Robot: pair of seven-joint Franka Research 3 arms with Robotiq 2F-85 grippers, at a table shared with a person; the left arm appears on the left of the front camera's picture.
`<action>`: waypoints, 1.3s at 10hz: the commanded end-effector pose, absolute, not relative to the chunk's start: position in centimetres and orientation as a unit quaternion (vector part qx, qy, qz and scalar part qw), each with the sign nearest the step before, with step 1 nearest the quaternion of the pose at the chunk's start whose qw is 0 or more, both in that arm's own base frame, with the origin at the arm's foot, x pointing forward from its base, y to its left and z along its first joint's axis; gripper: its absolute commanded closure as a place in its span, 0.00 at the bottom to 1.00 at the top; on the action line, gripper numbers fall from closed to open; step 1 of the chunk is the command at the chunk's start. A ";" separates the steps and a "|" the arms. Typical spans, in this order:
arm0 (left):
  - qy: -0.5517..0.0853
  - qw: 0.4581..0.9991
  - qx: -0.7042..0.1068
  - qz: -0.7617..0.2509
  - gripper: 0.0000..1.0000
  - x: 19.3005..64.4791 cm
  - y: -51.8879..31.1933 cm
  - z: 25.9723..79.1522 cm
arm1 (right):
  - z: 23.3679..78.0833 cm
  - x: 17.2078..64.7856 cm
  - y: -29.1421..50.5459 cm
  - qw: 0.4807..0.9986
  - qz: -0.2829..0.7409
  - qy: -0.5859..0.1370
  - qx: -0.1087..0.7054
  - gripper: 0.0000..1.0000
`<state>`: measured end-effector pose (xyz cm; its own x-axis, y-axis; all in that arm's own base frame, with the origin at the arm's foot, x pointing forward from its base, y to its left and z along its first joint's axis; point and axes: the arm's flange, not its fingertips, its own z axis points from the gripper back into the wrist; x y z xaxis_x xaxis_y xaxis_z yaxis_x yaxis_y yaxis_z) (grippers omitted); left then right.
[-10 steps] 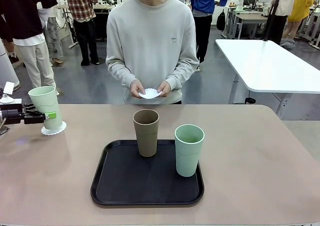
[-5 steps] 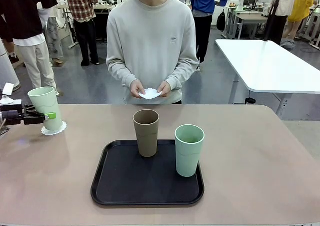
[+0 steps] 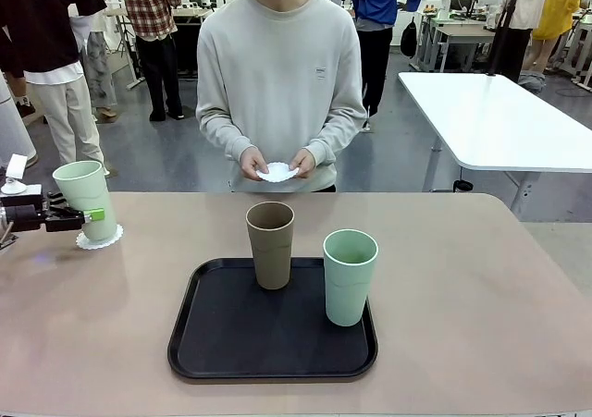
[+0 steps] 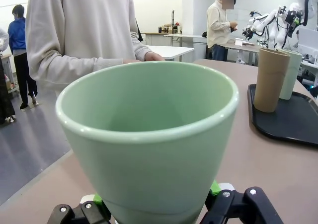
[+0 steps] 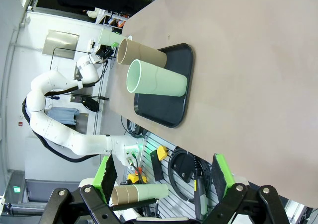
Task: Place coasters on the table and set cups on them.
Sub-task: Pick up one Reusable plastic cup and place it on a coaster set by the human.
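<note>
**L pincer clamped on mint cup, R pincer open**

L pincer [image 3: 88, 215] is closed tight on mint cup [image 3: 85, 195], gripping its lower half. Coaster [image 3: 99, 239] lies right under the cup's base, just below the pads; contact btw cup & coaster can't be told. To this pincer's right on the table [image 3: 481, 288]: black tray [image 3: 222, 343] w/ tan cup [image 3: 270, 243] & 2nd mint cup [image 3: 350, 276]. R pincer [image 5: 165, 159] gapes wide, holds nothing; tray well ahead of it. Beyond tray, person's hands [image 3: 254, 165] hold white coaster [image 3: 277, 172].

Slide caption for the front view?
Left gripper holds a mint cup at a coaster; brown cup, second mint cup on tray; person holds another coaster.
</note>
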<state>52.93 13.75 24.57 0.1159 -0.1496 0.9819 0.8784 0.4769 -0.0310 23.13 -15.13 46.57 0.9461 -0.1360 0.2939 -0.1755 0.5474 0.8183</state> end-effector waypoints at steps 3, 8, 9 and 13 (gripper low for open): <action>-0.550 0.648 -0.335 -0.407 0.16 53.2 14.5 24.0 | 46.5 23.1 -15.2 0.863 0.012 -0.164 0.478 0.00; -0.540 0.656 -0.336 -0.407 0.16 53.1 14.6 23.6 | 46.5 23.1 -15.2 0.863 0.012 -0.164 0.478 0.00; -0.532 0.660 -0.335 -0.410 0.16 53.1 14.6 23.5 | 46.5 23.1 -15.2 0.863 0.012 -0.164 0.478 0.00; -0.521 0.665 -0.337 -0.416 0.00 53.1 14.8 23.3 | 46.5 23.1 -15.2 0.863 0.012 -0.164 0.478 0.00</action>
